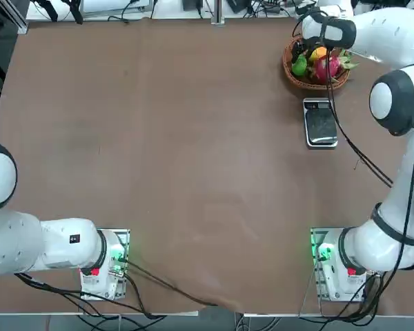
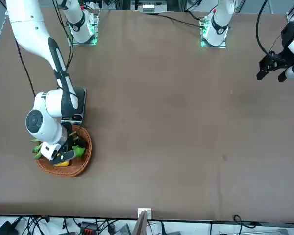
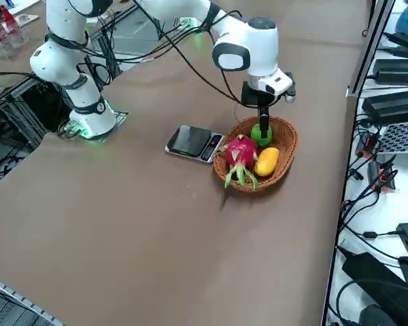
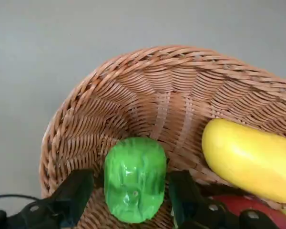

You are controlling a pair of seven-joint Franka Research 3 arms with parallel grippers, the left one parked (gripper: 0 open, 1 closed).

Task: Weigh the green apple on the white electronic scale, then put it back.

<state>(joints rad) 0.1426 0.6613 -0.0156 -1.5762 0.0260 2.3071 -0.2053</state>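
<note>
Up close, right gripper (image 4: 133, 195) fingers spread astride green apple (image 4: 135, 179), contact unclear, overhead hides it.

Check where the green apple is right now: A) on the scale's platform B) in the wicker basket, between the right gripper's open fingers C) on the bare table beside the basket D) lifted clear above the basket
B: the wrist view shows the green apple lying on the weave of the wicker basket, with the right gripper open, a finger on each side; the white electronic scale is bare.
</note>
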